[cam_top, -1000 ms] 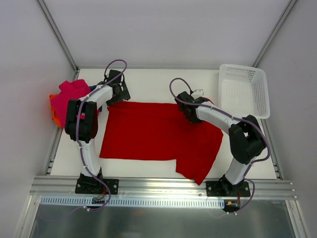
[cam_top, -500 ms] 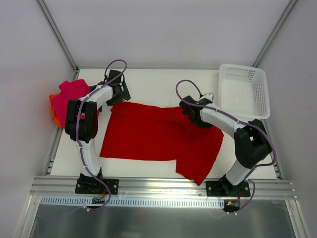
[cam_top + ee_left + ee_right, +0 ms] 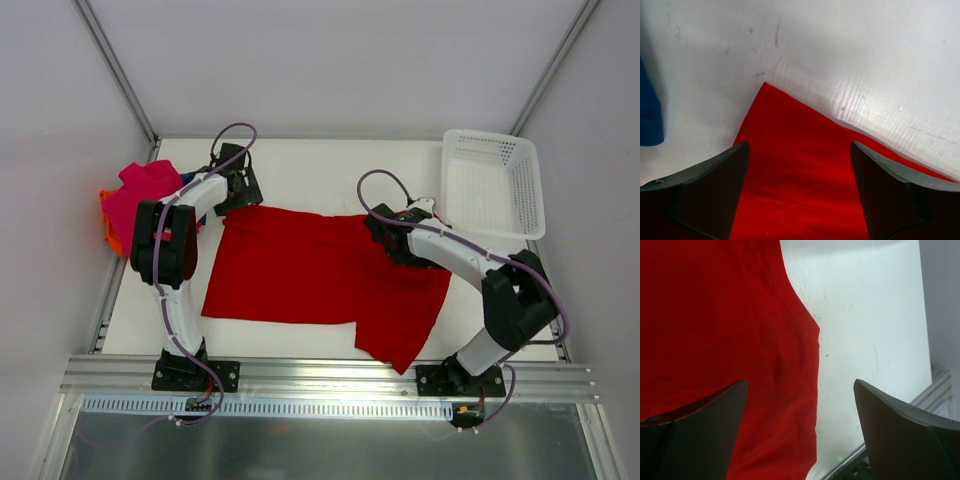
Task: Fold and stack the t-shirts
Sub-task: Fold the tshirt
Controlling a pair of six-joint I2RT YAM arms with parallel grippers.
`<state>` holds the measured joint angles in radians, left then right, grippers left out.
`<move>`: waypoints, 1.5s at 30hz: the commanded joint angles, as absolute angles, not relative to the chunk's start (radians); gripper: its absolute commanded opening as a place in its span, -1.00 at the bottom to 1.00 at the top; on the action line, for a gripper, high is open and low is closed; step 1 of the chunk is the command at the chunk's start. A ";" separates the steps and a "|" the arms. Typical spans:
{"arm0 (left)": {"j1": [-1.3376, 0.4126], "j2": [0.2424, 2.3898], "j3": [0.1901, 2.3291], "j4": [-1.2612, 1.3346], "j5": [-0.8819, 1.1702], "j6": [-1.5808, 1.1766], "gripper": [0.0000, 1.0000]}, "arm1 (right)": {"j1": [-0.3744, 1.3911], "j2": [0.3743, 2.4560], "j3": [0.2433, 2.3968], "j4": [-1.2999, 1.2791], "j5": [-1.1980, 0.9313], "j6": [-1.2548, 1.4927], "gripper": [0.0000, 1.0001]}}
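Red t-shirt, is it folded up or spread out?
Folded in half. The red t-shirt lies flat across the table folded in half lengthwise, with its sleeves sticking toward the near edge.

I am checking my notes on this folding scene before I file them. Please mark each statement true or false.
1. The red t-shirt lies folded in half on the table. True.
2. The right gripper is shut on the shirt. False: its jaws stand open over it.
3. The left gripper is open. True.
4. The white basket stands at the table's far left. False: it stands at the far right.
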<state>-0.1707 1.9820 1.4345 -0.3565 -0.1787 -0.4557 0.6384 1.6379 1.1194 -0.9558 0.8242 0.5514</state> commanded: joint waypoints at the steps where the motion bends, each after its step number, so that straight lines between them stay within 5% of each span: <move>1: -0.172 1.901 1.399 -0.373 -0.239 -0.451 0.63 | 0.653 1.508 1.118 -0.887 0.813 0.525 0.82; 5: -0.172 1.847 1.367 -0.374 -0.279 -0.454 0.58 | 0.653 1.448 1.074 -0.623 0.628 0.382 0.43; 10: -0.172 1.844 1.332 -0.382 -0.262 -0.466 0.51 | 0.655 1.538 1.164 -0.497 0.433 0.292 0.31; 21: -0.199 1.789 1.258 -0.356 -0.282 -0.494 0.43 | 0.664 1.724 1.247 -0.404 0.315 0.262 0.23; 35: -0.225 1.669 1.108 -0.356 -0.290 -0.528 0.42 | 0.666 1.721 1.218 -0.379 0.313 0.268 0.21; 42: -0.265 1.523 1.069 -0.327 -0.400 -0.548 0.42 | 0.669 1.594 1.106 -0.371 0.425 0.290 0.56; 45: -0.265 1.581 1.173 -0.324 -0.431 -0.514 0.42 | 0.638 1.623 1.158 -0.405 0.419 0.269 0.49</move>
